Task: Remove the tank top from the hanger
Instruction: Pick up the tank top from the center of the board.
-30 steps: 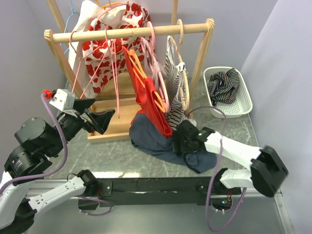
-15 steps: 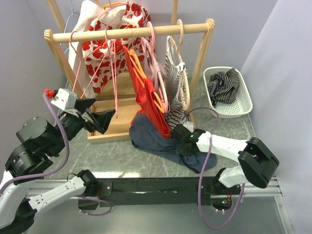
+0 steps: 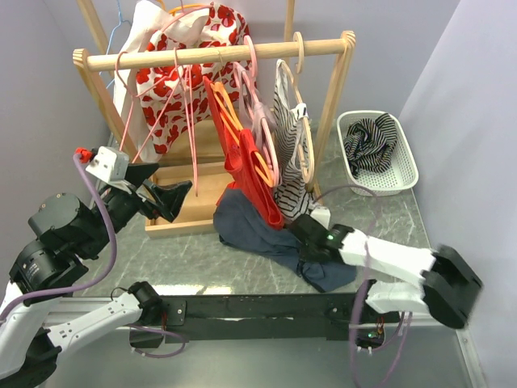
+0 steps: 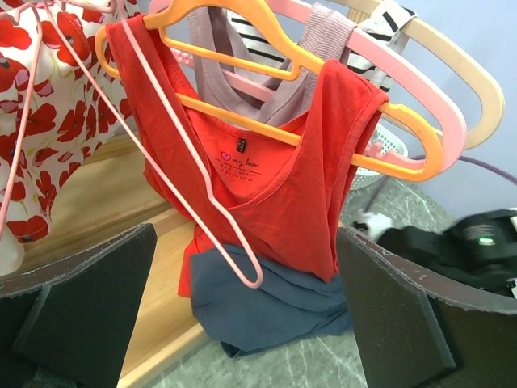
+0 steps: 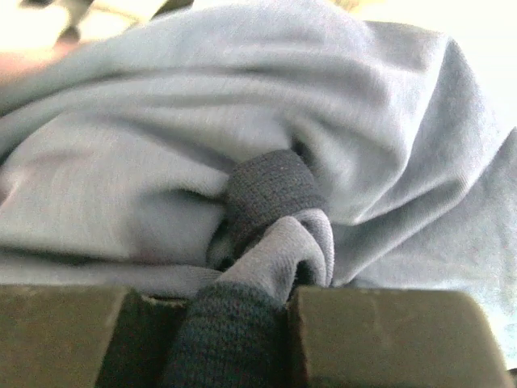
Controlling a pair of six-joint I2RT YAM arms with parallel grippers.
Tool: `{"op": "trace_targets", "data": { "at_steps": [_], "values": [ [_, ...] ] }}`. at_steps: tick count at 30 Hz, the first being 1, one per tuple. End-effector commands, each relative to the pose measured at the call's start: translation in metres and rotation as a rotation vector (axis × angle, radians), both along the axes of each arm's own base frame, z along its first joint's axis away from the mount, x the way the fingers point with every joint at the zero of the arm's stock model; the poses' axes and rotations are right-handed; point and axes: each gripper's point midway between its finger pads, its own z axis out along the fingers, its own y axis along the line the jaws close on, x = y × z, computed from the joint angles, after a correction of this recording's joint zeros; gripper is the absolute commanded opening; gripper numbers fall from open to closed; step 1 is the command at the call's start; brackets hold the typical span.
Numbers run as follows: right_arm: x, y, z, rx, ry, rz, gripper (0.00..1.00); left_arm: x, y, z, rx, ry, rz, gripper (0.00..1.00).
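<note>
Our right gripper (image 3: pixel 311 242) is low over the table (image 3: pixel 194 259), close to the near edge and right of its middle. The right wrist view shows its fingers pinching a bunched fold of the blue top (image 3: pixel 250 226). That top lies in a heap on the tabletop, running from the gripper back toward the foot of the rack (image 3: pixel 218 55). Its far part sits under the hem of the red top (image 4: pixel 275 186).

The red top hangs on an orange hanger (image 4: pixel 218 109) from the rack's rail, among other hangers and clothes. The rack itself stands toward the far left corner.

Our left gripper (image 3: pixel 161 192) is raised above the left edge, well apart from the cloth. Its fingers are spread wide and hold nothing, and in the left wrist view they frame the red top.

A white basket (image 3: pixel 408 174) sits by the right edge near the far right corner, with striped cloth (image 3: pixel 370 144) in it.
</note>
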Motion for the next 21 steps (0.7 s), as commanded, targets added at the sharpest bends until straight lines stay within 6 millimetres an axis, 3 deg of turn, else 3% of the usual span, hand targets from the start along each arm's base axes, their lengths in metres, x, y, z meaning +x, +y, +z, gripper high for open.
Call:
{"op": "trace_targets", "data": {
  "at_steps": [1, 2, 3, 6, 10, 16, 19, 21],
  "values": [
    [-0.006, 0.025, 0.056, 0.289, -0.115, -0.120, 0.00, 0.000, -0.002, 0.004, -0.005, -0.018, -0.010, 0.99],
    [-0.005, 0.024, 0.069, 0.313, -0.149, -0.133, 0.00, 0.000, -0.002, 0.005, -0.011, -0.022, -0.012, 0.99],
    [0.001, 0.014, 0.091, 0.315, -0.221, -0.164, 0.00, 0.001, -0.004, 0.004, -0.011, -0.020, -0.013, 1.00],
    [0.013, -0.016, 0.129, 0.237, -0.337, -0.247, 0.00, 0.001, -0.008, 0.003, -0.005, -0.020, -0.030, 1.00],
    [0.025, -0.054, 0.161, 0.134, -0.444, -0.387, 0.00, 0.001, -0.009, 0.004, 0.002, -0.018, -0.036, 0.99],
    [0.045, -0.110, 0.201, 0.203, -0.600, -0.612, 0.00, -0.005, -0.002, 0.008, -0.030, -0.032, -0.028, 1.00],
    [0.050, -0.132, 0.221, 0.161, -0.659, -0.666, 0.00, -0.005, -0.003, 0.009, -0.027, -0.031, -0.031, 1.00],
    [0.058, -0.136, 0.232, 0.108, -0.669, -0.662, 0.00, -0.002, -0.005, 0.007, -0.012, -0.025, -0.032, 1.00]
  ]
}}
